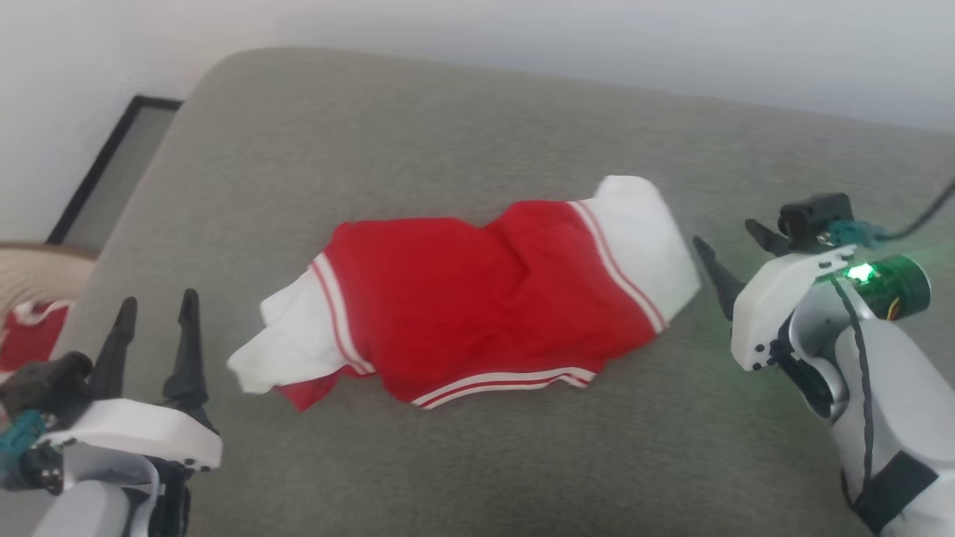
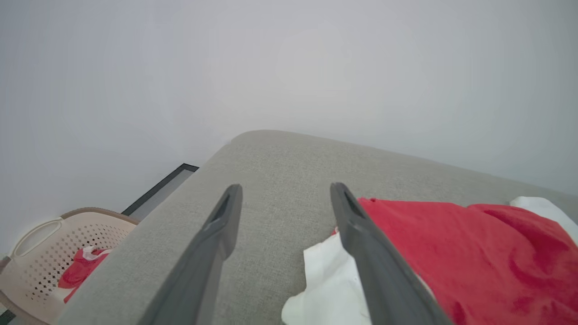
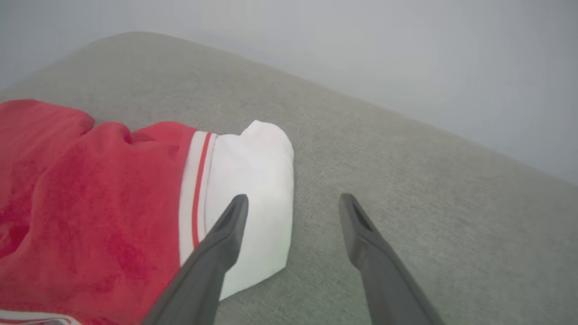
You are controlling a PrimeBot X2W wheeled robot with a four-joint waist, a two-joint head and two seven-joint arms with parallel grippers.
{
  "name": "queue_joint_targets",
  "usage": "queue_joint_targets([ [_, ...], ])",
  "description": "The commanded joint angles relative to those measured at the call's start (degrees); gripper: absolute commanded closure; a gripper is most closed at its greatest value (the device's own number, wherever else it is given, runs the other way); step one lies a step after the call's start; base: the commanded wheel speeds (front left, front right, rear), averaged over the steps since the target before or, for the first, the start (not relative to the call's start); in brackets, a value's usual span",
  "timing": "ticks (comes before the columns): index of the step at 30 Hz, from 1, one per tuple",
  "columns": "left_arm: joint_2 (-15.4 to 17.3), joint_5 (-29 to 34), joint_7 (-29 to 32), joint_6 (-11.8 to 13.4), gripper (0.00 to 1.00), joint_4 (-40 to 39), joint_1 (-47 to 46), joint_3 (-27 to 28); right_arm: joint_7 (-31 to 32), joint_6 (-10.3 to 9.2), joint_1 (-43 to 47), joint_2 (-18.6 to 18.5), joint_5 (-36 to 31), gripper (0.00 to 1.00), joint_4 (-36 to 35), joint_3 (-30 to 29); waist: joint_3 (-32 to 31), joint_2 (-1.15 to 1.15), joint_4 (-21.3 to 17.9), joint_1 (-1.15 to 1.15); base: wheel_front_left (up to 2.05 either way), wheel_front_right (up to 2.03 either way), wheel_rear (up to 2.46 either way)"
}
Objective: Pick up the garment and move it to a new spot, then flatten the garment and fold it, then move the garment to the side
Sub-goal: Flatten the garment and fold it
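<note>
Hovering beside garment (image 1: 477, 298): left end effector (image 1: 159, 298) and right end effector (image 1: 724, 233) both open, empty.
Garment bunched mid cushion (image 1: 448, 462), between them. Risk: pinching one sleeve layer only, so it twists or slips on lift.

The soft red short-sleeved shirt (image 1: 477, 298) has white sleeves and thin red-and-white stripe trim, the woven fabric cushion (image 1: 448, 142) is plain greyish-green, the smooth wall (image 1: 522, 37) pale grey, and the perforated plastic basket (image 2: 104, 232) beige.
</note>
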Motion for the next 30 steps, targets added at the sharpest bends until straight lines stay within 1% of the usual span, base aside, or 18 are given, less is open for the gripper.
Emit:
queue_joint_targets([
  [1, -0.66, 0.3, -0.51, -0.25, 0.0, 0.2, 0.67, 0.4, 0.66, 0.0, -0.9, -0.52, 0.47, 0.0, 0.57, 0.55, 0.84, 0.0, 1.54, 0.0, 0.0, 0.0, 0.0],
  [6, -5.22, 2.19, -1.41, -2.21, 0.0, 1.34, 0.56, 2.67, 6.74, 0.0, -3.81, -3.09, 3.39, 0.0, 3.71, 3.87, 2.3, 0.0, 4.82, 0.0, 0.0, 0.0, 0.0],
  [13, -13.35, 7.59, -1.36, -6.55, 0.0, 1.94, 0.23, 8.6, 13.98, 0.0, -6.85, -5.88, 6.02, 0.0, 9.69, 5.99, 4.41, 0.0, 8.79, 0.0, 0.0, 0.0, 0.0],
  [15, -15.7, 8.91, -1.38, -8.17, 0.0, 2.34, -0.39, 9.99, 15.8, 0.0, -7.21, -5.93, 7.16, 0.0, 11.66, 6.27, 4.91, 0.0, 9.68, 0.0, 0.0, 0.0, 0.0],
  [18, -18.13, 11.46, -1.38, -10.52, 0.0, 3.2, -0.78, 12.31, 17.75, 0.01, -7.6, -5.66, 8.56, 0.0, 14.03, 7.4, 5.28, 0.0, 10.61, 0.0, 0.0, 0.0, 0.0],
  [19, -18.84, 12.07, -1.39, -11.25, 0.0, 3.46, -0.82, 13.11, 17.88, 0.0, -7.88, -5.61, 8.83, 0.06, 14.76, 7.63, 5.33, 0.0, 10.78, 0.0, 0.0, 0.0, 0.0],
  [20, -19.7, 12.72, -1.39, -12.02, 0.0, 3.59, -1.02, 14.04, 18.38, 0.0, -8.1, -5.67, 8.96, 0.55, 15.42, 8.16, 5.35, 0.0, 10.93, 0.0, 0.0, 0.0, 0.0],
  [21, -20.36, 13.44, -1.38, -12.74, 0.0, 3.76, -1.16, 14.92, 18.67, 0.01, -8.28, -5.75, 9.14, 0.88, 16.03, 8.61, 5.34, 0.0, 11.04, 0.0, 0.0, 0.0, 0.0],
  [22, -20.84, 14.15, -1.38, -13.38, 0.0, 4.03, -1.21, 15.82, 18.85, 0.0, -8.42, -5.68, 9.35, 1.0, 16.77, 8.89, 5.3, 0.0, 11.09, 0.0, 0.0, 0.0, 0.0],
  [27, -22.79, 16.37, -1.39, -15.68, 0.0, 4.53, -1.34, 19.95, 18.68, 0.0, -9.78, -5.58, 11.16, 1.0, 17.99, 10.07, 4.61, 0.0, 10.46, 0.0, 0.0, 0.0, 0.0],
  [30, -23.39, 17.95, -1.38, -16.5, 0.0, 4.46, -1.02, 21.66, 17.85, -0.01, -10.59, -6.47, 12.06, 1.0, 17.4, 11.0, 3.98, 0.0, 9.59, 0.0, 0.0, 0.0, 0.0],
])
